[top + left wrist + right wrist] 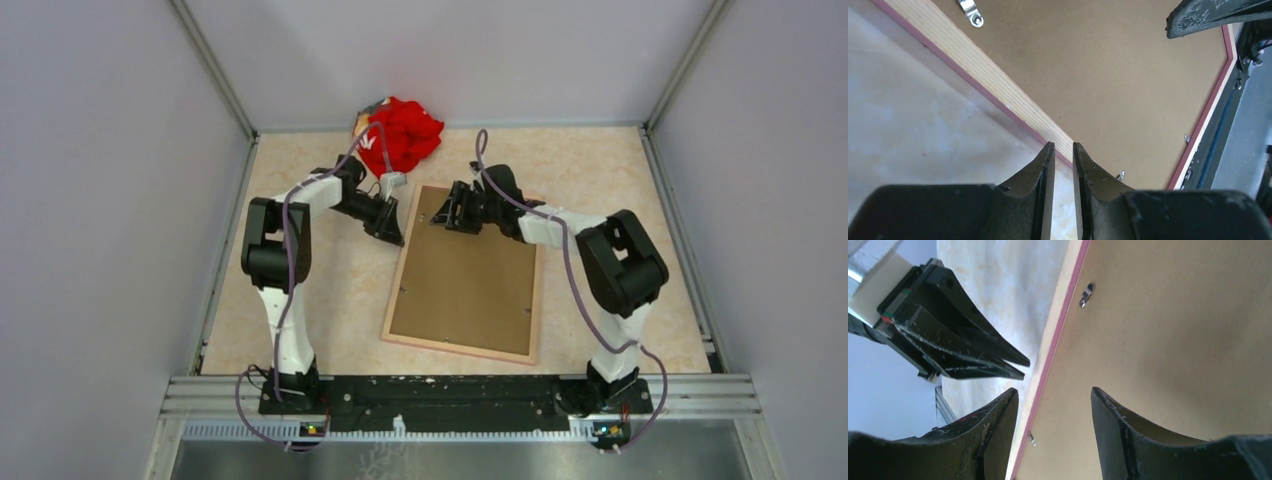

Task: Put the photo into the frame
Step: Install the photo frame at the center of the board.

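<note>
The frame (465,275) lies face down in the middle of the table (330,300). Its brown hardboard back faces up, edged by pale wood and a thin pink rim, with small metal clips (970,12). Its long axis runs near to far, the far end leaning slightly right. The left gripper (390,232), at the far left edge, has a narrow gap and holds nothing. The right gripper (447,215) is spread over that edge.

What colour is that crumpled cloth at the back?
The cloth is red; top view shows it best.

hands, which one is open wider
The right hand: its fingers spread well apart over the edge of the frame, while the left hand has its fingers nearly together.
</note>
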### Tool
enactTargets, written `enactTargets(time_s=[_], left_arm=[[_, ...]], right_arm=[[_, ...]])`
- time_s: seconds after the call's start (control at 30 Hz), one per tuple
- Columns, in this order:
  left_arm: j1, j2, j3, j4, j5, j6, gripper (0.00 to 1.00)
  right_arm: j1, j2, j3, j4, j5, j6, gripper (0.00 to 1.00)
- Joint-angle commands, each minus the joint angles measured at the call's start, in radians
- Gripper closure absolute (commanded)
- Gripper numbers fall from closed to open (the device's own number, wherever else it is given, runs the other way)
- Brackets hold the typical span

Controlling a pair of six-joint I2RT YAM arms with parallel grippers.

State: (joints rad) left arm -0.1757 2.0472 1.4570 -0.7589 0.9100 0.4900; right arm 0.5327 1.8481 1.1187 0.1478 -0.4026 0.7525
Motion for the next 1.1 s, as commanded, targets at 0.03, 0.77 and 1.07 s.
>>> enactTargets(time_s=[0.03,0.77,1.07], left_arm=[[-0.003,0.057,0.043,0.027,0.049,-0.066,0.75],[-0.016,0.074,-0.024,0.069,0.036,-0.045,0.89],[-0.019,0.065,-0.026,0.064,0.038,-0.037,0.9]], right_arm=[[-0.012,0.113,0.137,-0.028,-0.005,-0.038,0.44],[-0.011,0.362,0.317,0.042,-0.022,0.06,0.5],[-0.012,0.403,0.355,0.052,-0.028,0.08,0.51]])
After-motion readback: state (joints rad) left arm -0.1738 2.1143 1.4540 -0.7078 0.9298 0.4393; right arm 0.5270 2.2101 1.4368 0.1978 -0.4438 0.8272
